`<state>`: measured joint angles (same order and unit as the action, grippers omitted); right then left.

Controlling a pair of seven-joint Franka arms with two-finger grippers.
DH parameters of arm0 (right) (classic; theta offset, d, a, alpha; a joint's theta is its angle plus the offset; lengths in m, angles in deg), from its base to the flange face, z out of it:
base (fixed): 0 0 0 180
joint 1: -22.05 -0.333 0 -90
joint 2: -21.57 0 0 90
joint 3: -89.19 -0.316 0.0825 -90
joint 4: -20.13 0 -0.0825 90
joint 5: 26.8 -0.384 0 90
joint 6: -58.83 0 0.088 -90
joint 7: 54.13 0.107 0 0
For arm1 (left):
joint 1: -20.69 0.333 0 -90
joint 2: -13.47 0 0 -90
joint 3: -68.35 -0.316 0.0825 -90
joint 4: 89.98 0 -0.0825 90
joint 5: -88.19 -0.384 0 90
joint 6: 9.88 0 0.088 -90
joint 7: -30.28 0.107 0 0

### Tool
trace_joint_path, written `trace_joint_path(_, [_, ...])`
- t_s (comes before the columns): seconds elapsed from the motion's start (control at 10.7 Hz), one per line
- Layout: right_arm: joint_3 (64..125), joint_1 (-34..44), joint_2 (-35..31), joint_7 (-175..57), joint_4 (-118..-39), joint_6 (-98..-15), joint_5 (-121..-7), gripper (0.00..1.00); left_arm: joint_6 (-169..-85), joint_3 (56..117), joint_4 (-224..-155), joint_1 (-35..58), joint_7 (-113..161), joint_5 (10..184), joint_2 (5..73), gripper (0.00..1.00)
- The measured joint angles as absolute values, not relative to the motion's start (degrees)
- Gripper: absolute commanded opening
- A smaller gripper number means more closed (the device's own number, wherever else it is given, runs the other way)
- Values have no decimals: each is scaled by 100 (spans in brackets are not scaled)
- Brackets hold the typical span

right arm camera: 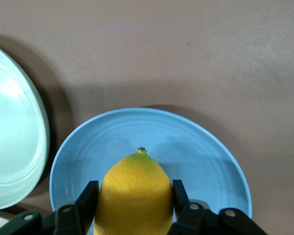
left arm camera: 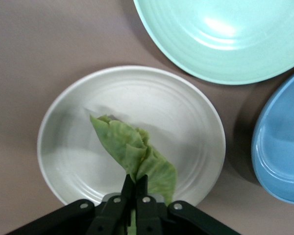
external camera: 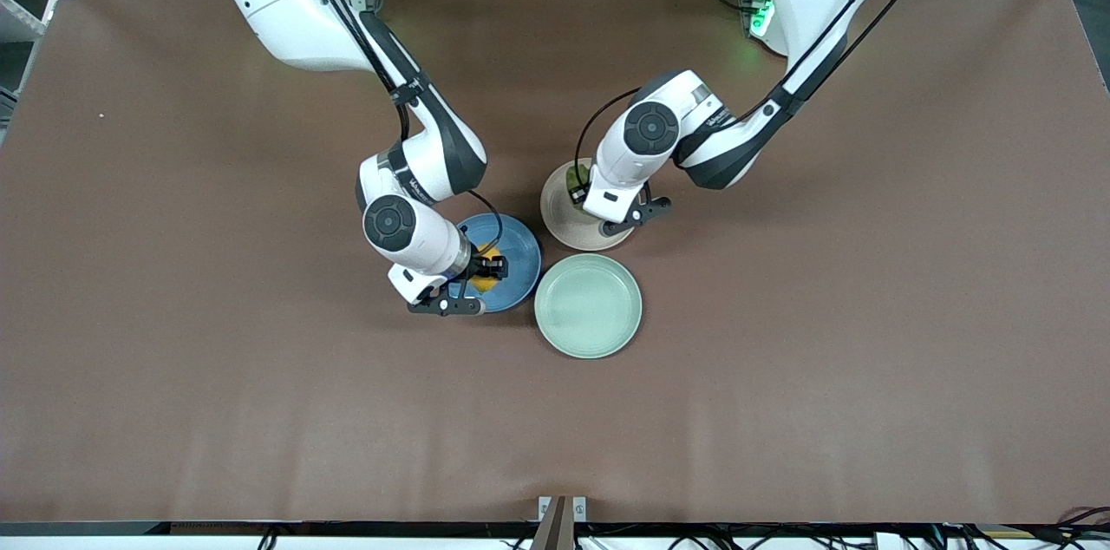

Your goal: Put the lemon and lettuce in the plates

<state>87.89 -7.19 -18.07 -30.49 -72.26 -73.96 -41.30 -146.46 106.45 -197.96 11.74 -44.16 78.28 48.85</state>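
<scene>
The right gripper clenched the oval yellow lemon over the round blue plate; the left gripper pinched the wrinkly green lettuce leaf over the round beige plate.

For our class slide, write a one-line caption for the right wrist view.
Right gripper shut on the lemon over the blue plate, with the mint-green plate beside it.

A brown bench carries a pale mint-green plate, round, shallow and with nothing in it. It sits near the middle of the bench, nearer to the front camera than the two other plates, just beside both. A small metal bracket stands at the bench's near edge.
</scene>
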Motion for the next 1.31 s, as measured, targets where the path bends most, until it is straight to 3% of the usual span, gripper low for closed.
trace_joint_path(0.38, [8821,-704,-1782,-3038,-6933,-7295,-4128,100,-14599,10629,-19478,1206,-4414,7792,4849,100])
trace_joint_path(0.75, [9046,-118,-1141,-3364,-6496,-6100,-4116,100,-13033,10560,-18385,1475,-3309,7481,4303,100])
trace_joint_path(1.31, [9058,846,-830,-4528,-6140,-5024,-4126,100,-11518,10543,-18119,2813,-814,7489,3024,100])
